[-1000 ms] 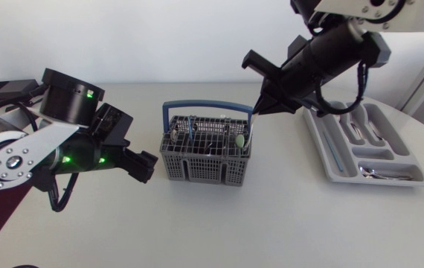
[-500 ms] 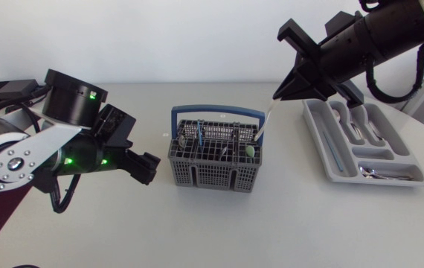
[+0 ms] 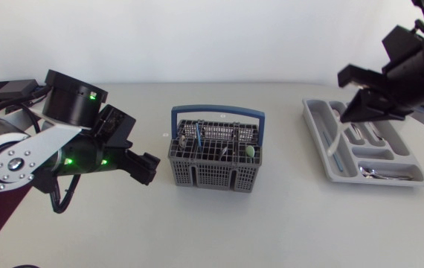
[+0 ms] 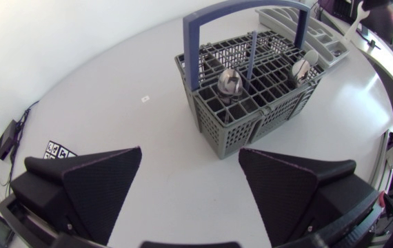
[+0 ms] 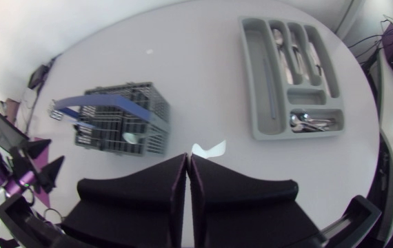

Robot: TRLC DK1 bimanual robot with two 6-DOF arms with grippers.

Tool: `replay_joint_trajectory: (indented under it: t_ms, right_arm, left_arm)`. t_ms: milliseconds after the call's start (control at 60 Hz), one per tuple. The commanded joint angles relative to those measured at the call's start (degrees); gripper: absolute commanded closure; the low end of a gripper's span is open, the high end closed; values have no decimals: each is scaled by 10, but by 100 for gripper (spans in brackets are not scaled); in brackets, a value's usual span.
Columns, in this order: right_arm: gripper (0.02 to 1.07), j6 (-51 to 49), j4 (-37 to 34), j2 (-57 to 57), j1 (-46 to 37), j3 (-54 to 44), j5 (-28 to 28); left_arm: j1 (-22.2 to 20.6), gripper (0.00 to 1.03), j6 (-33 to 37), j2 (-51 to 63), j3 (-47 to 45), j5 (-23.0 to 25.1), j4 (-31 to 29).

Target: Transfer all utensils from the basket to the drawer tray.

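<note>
A grey wire basket (image 3: 213,165) with a blue handle stands mid-table and holds a blue-handled utensil (image 3: 199,135) and spoons (image 4: 229,81). The grey drawer tray (image 3: 323,152) lies to its right with cutlery in its compartments. My right gripper (image 3: 348,113) hangs above the tray's near-left part. In the right wrist view it (image 5: 188,162) is shut on a white utensil (image 5: 207,148), of which only a tip shows past the fingertips. My left gripper (image 3: 146,168) stands open left of the basket, with the basket (image 4: 252,103) ahead of it (image 4: 189,151).
Several spoons (image 3: 379,173) lie in the tray's small front compartment, and forks and knives fill its long slots (image 5: 289,48). Bare table lies in front of the basket and between basket and tray.
My right gripper lifted a utensil out of the basket's right side and carried it rightward to above the tray. The left arm kept still.
</note>
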Motion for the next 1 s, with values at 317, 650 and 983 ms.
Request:
replay_joint_trajectory:
  t_ms: [317,650,983]
  right_arm:
    - [101,-251,258,48,-192,-220,194]
    - [101,-311,404,144,-255,-239,253]
    - [101,-332,493,232,-251,-258,285]
  left_arm:
    - [-10,5,6,3,-17,-11,1]
    - [-12,5,6,3,-18,-17,1]
    - [-12,5,6,1,-19,-17,1]
